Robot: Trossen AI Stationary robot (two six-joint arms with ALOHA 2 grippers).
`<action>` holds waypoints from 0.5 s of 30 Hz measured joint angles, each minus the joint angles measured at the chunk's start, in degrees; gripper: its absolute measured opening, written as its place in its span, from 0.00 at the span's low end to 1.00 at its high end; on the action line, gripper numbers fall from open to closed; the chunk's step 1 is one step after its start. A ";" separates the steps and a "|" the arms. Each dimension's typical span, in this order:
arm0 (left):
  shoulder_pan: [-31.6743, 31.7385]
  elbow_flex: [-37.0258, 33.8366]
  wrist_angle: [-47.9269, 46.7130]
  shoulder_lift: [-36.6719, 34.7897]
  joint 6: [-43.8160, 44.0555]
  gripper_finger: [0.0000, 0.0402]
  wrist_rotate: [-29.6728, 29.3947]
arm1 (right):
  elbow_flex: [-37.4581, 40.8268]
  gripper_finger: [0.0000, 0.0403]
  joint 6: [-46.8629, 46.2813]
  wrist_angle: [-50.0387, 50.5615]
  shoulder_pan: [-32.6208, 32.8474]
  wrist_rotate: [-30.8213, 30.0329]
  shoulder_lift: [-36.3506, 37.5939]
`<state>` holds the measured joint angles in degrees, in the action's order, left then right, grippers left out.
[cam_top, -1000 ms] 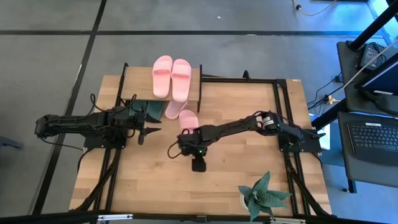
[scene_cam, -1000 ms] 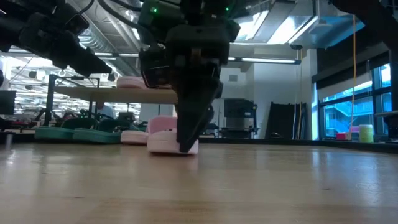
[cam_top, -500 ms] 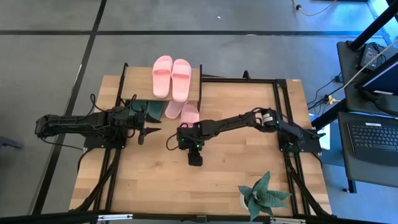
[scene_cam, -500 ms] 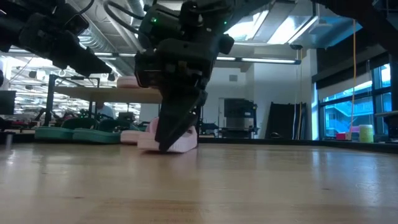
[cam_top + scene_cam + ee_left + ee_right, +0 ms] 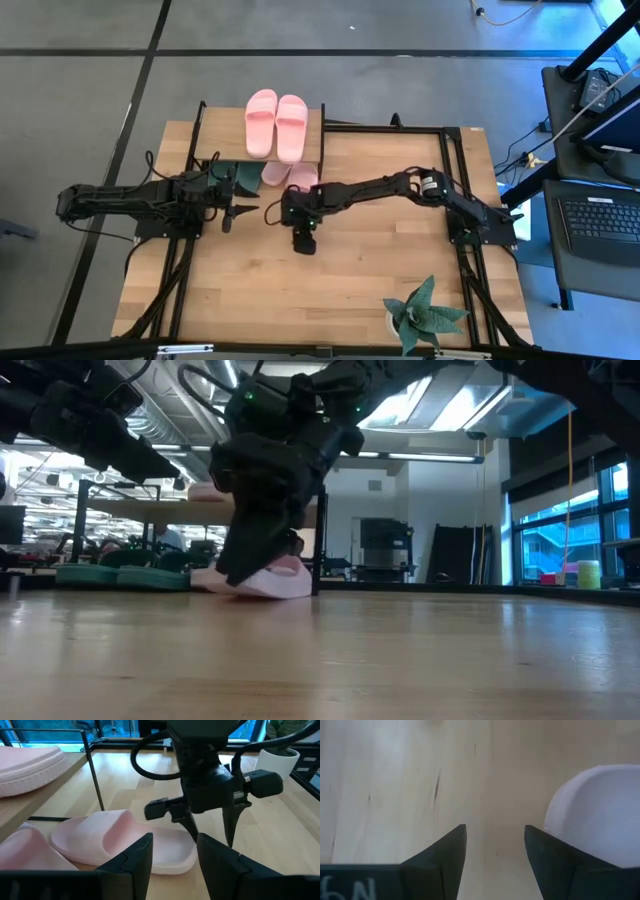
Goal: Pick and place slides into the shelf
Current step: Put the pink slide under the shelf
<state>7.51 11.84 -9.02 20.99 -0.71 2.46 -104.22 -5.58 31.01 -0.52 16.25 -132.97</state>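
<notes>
The shelf (image 5: 313, 128) stands at the table's far side with one light pink pair (image 5: 275, 122) on its top plank. Under it lie the dark green slides (image 5: 241, 178), a pink slide (image 5: 274, 174) and a second pink slide (image 5: 304, 178) lying flat on its sole, also seen in the left wrist view (image 5: 120, 840). My right gripper (image 5: 296, 206) is open, pointing down at that slide's near end. My left gripper (image 5: 246, 210) is open and empty, level, just left of it. My right gripper touches the pink slide's near end (image 5: 186, 851) with the outer side of one finger (image 5: 191, 827). The fingers come from above, slanting toward the left, and nothing lies between them. The slide lies flat on the table, partly under the shelf.
A potted plant (image 5: 426, 314) stands at the near right corner. The shelf's thin black legs (image 5: 316, 565) stand beside the slide. Black frame rails (image 5: 455, 190) run along the table's sides. Bare wood lies near the front edge.
My right gripper has moved toward the far edge and a little left, tipping its fingers toward the left. The pink slide in front of it has slid along the table and now lies partly under the shelf, beside the other pink slide.
</notes>
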 joint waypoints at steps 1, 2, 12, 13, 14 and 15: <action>0.02 0.00 0.00 0.00 0.00 0.36 0.00 | 0.00 0.50 0.00 -0.96 -0.17 -0.08 -0.01; 0.02 0.00 0.00 0.00 0.00 0.36 0.00 | 0.00 0.50 0.01 -1.95 -0.34 -0.15 0.00; 0.02 0.04 -1.51 0.00 0.34 0.36 -5.86 | -0.02 0.50 0.11 1.34 -0.34 -0.26 -0.01; 0.02 0.04 -1.88 0.00 -0.05 0.36 -7.55 | -0.02 0.50 0.13 1.69 -0.12 -0.02 -0.02; 0.02 0.04 -1.95 0.00 -0.60 0.36 -8.94 | -0.02 0.50 0.15 1.76 0.01 0.18 0.00; 0.02 0.04 -1.94 0.00 -1.13 0.36 -9.82 | -0.02 0.50 0.28 1.72 0.09 0.44 -0.02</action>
<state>7.53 11.88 -10.95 20.99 -1.85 -7.36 -104.25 -5.30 32.73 -0.43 16.69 -132.99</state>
